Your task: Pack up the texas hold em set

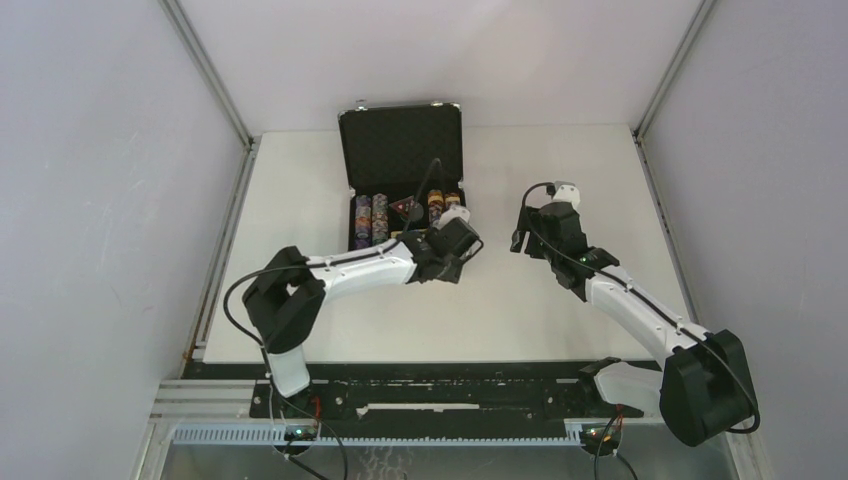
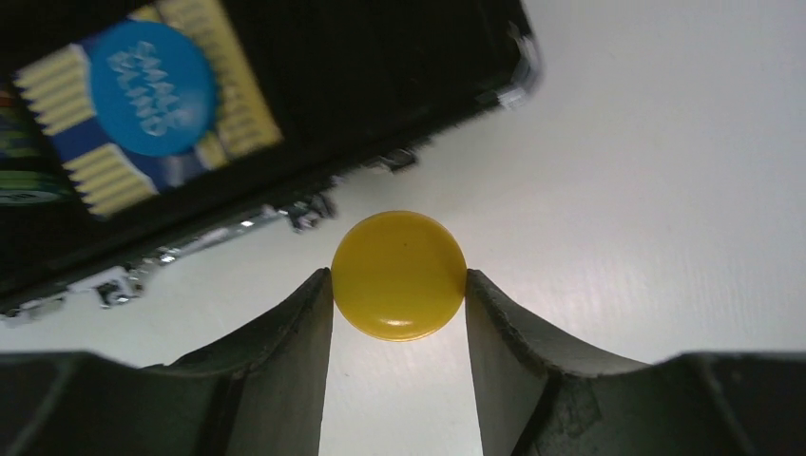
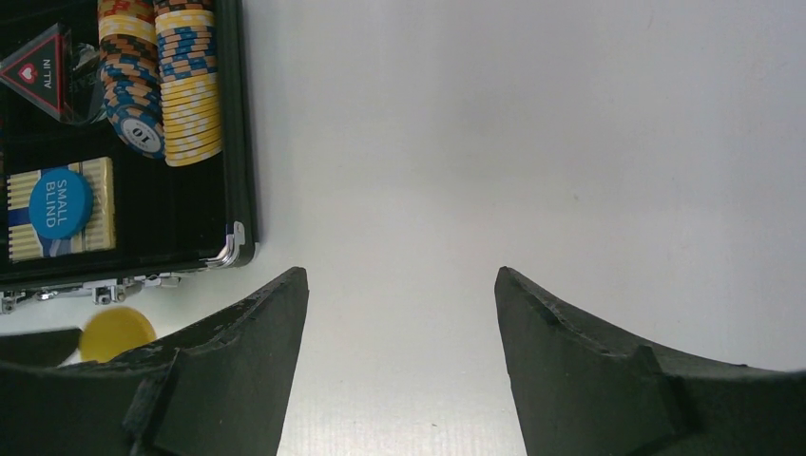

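The black silver-edged briefcase lies open at the table's back centre. Its tray holds multicoloured poker chips, a red-black triangular token and the yellow-blue card box with a blue disc on top. My left gripper is shut on a yellow disc, just in front of the case's front edge. The disc also shows in the right wrist view. My right gripper is open and empty over bare table, right of the case. No white disc is in view.
The white table is walled by grey panels at the left, back and right. The case's upright lid stands behind the tray. Both arm bases sit on a black rail at the near edge.
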Controlling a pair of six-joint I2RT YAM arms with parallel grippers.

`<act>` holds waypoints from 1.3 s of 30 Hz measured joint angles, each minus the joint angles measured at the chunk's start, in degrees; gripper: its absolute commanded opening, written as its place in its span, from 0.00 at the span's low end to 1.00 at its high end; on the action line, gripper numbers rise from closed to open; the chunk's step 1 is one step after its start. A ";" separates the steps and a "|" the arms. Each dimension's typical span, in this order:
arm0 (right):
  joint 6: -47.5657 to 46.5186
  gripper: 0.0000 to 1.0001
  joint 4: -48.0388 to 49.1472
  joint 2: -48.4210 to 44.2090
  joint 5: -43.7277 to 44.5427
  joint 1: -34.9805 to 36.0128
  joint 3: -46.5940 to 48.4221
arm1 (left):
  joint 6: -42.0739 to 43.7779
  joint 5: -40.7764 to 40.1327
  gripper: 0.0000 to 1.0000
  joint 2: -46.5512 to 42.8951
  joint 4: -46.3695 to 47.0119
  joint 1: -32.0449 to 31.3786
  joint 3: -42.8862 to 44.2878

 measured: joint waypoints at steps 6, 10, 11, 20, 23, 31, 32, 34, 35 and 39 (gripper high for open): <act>-0.04 0.80 0.02 0.15 -0.50 0.00 0.00 | 1.22 -1.09 0.54 -2.03 0.13 6.10 0.02; -0.24 0.80 0.02 0.17 -0.61 0.00 0.00 | 2.34 -1.73 0.54 -2.47 0.15 9.55 1.33; -0.24 0.80 0.00 0.17 -0.61 0.00 0.00 | 2.67 -1.73 0.54 -2.47 0.17 10.51 1.86; -0.85 0.80 0.00 0.17 -0.55 -0.07 -0.26 | 4.59 -0.94 0.55 -0.74 0.22 18.51 7.30; -0.87 0.80 -0.02 0.22 -0.61 -0.11 -0.39 | 4.98 -0.74 0.56 0.52 0.13 20.48 7.41; -0.92 0.79 0.11 1.40 -0.68 -0.13 -0.39 | 5.70 0.31 0.57 6.62 -0.26 21.53 10.08; -0.92 0.80 0.11 1.53 -0.68 -0.15 -0.42 | 5.70 0.35 0.57 7.54 -0.33 21.55 10.56; -1.03 0.79 0.13 1.77 -0.68 -0.28 -0.42 | 5.70 0.52 0.58 9.16 -0.44 21.64 11.37; -1.05 0.80 0.13 1.84 -0.66 -0.37 -0.39 | 5.70 0.57 0.58 9.92 -0.46 21.73 11.63; -1.07 0.80 0.17 2.19 -0.68 -0.48 -0.42 | 5.70 0.81 0.58 11.08 -0.92 22.53 11.69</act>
